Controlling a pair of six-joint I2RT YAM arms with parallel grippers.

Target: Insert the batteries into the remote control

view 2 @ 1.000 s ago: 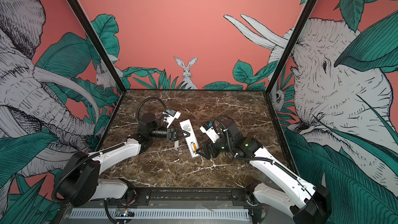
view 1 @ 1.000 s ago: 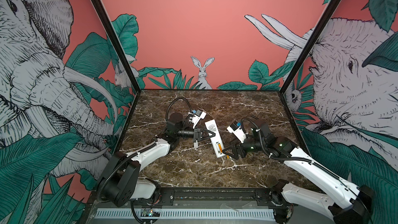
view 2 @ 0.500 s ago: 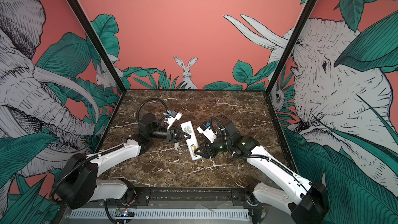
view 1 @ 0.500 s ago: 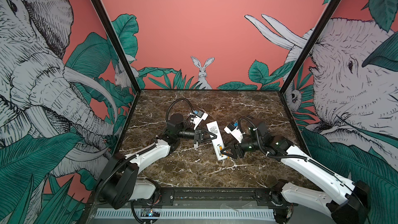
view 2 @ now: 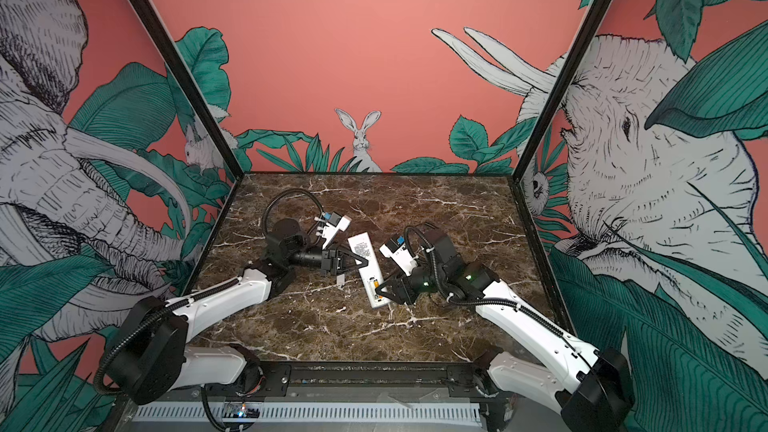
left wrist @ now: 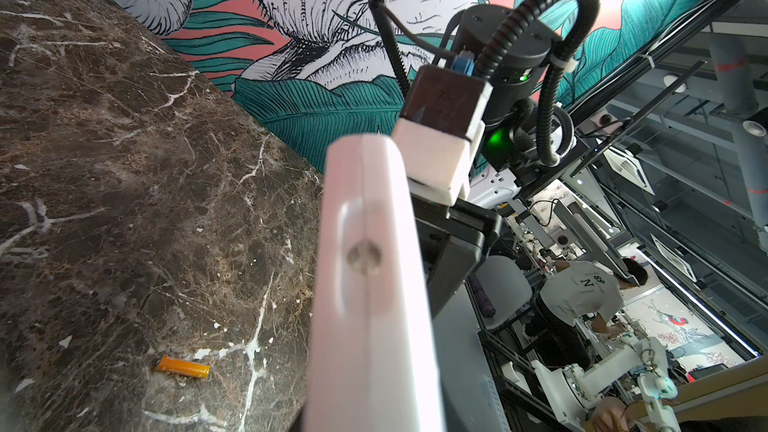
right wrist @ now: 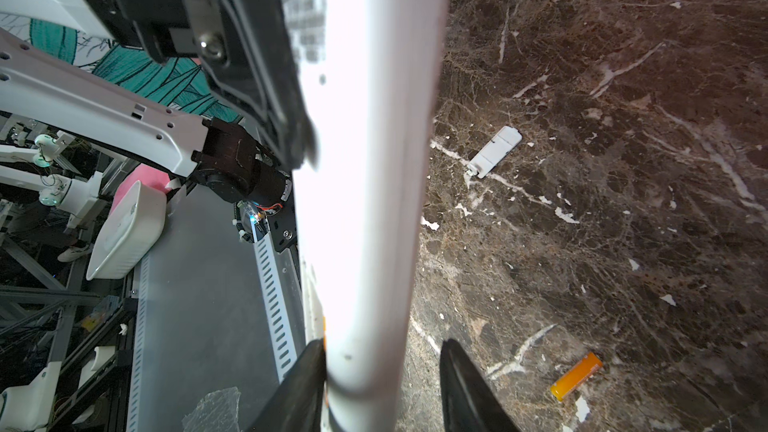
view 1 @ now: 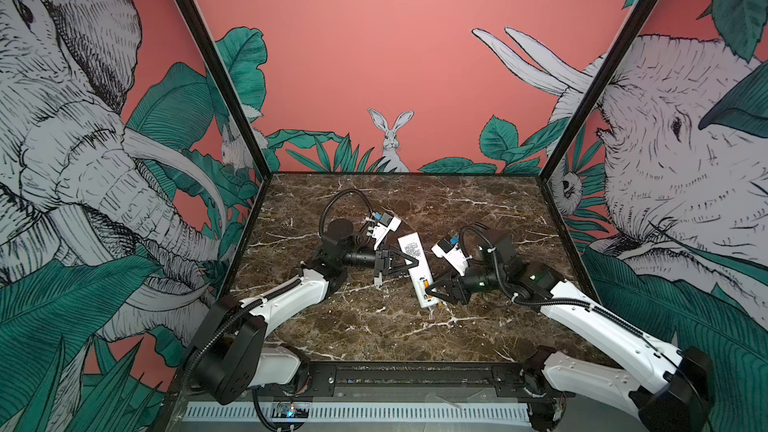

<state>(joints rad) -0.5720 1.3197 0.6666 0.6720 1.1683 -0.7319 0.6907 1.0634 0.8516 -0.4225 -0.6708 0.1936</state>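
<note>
Currently the slim white plastic remote control (view 1: 417, 271) is held over the middle of the brown marble table (view 1: 374, 326), back up, its dark printed label (view 1: 411, 249) too small to read. The left gripper (view 1: 409, 264) clamps its midsection. The right gripper (right wrist: 382, 344) straddles its battery end with jaws parted, one finger (right wrist: 299, 388) touching. One orange cylindrical battery (view 1: 426, 284) sits in its bay. A second orange battery (right wrist: 577, 376) and a small white rectangular cover (right wrist: 494, 151) lie on the table.

Remote control (view 1: 412, 248) between left tool (view 1: 414, 263) and right tool (view 1: 431, 290), above the table (view 1: 374, 326); cover (right wrist: 494, 151) and one battery (right wrist: 577, 376) on it.
</note>
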